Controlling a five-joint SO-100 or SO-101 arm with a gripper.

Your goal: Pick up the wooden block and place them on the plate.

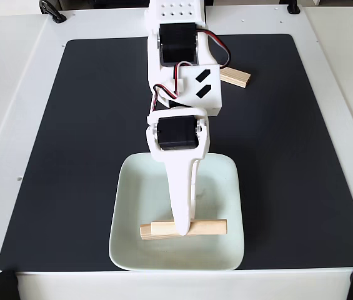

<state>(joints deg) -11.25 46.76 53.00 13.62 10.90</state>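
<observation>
On the plate (132,187): one wooden block (210,227).

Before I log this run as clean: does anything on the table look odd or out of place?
Nothing stands out. One wooden block lies flat on the plate under the gripper; another block sits on the black mat beside the arm.

Mat (70,156) lay on desk (7,94). Plate (132,187) sat on mat at near edge, centre. One wooden block (210,227) lay crosswise in plate, near front rim. Pincer (182,228) stood over block middle. Second block (235,78) lay on mat far behind plate, right of arm (176,69).
</observation>
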